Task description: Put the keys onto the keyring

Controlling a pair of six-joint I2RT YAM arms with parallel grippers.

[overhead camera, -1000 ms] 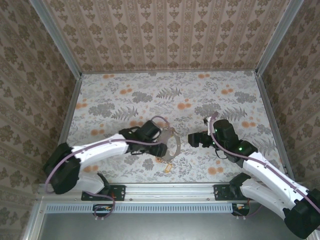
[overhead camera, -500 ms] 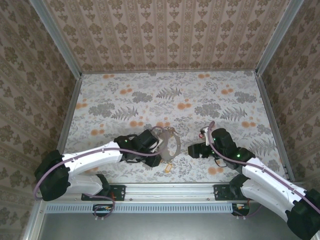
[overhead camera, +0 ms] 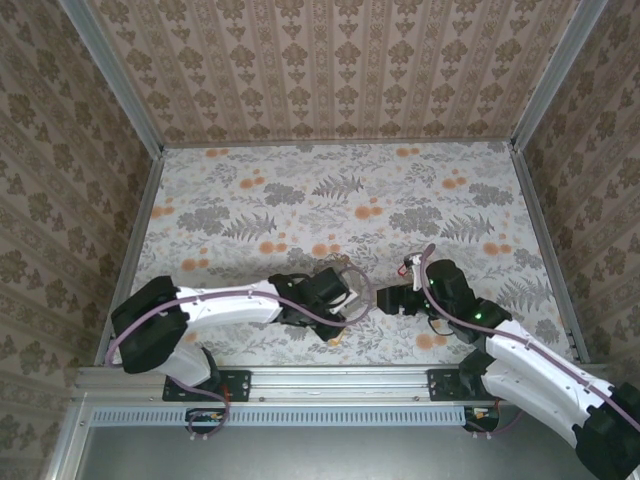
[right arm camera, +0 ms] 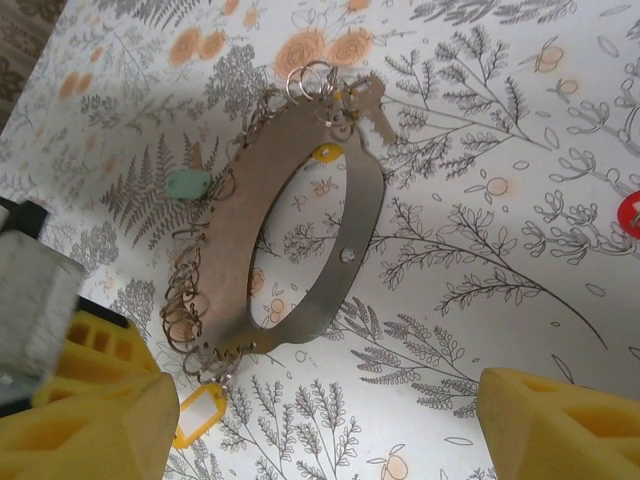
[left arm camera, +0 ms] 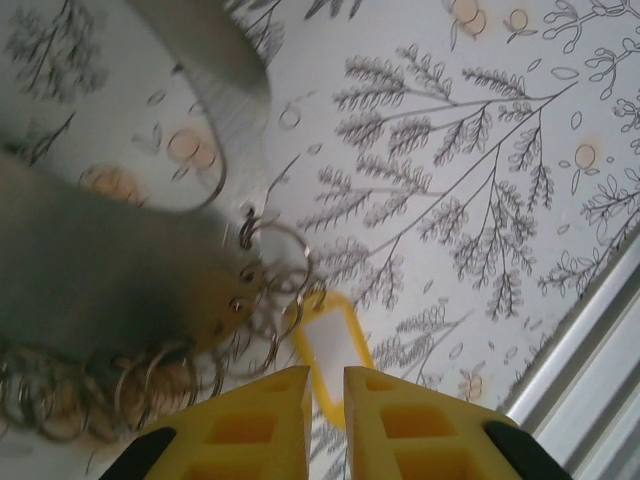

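Floral-printed paper covers the surface (overhead camera: 430,190) where two robot arms converge on the keyring (right arm camera: 250,215), a broad brown-grey band that appears to lie flat in a loose oval. In the right wrist view its long axis runs from upper right to lower left, with small wire rings (right arm camera: 185,300) fringing its outer side.

The left hand (left arm camera: 325,400) is the nearer of the two. Its yellow fingers are drawn almost together, with a thin slit between them. Straight ahead of that slit lies a yellow key (left arm camera: 330,345) tag, hooked to the wire rings at the band's lower end. Whether the fingers pinch it cannot be told. From this hand the band lies up and to the left.

The right hand (right arm camera: 325,425) is released, its fingers spread wide with nothing between them. It faces the oval from the band's other side and hangs just beside it.

A teal-headed key (right arm camera: 187,183) sits against the band's outer side among the rings, and a bare metal key (right arm camera: 372,105) pokes out at the far end. A red-headed key (right arm camera: 632,215) lies alone on the surface, well apart from the band, off to the right of the right hand's view. On this showing it is the one left to be threaded, and the right arm is the one placed to fetch it.
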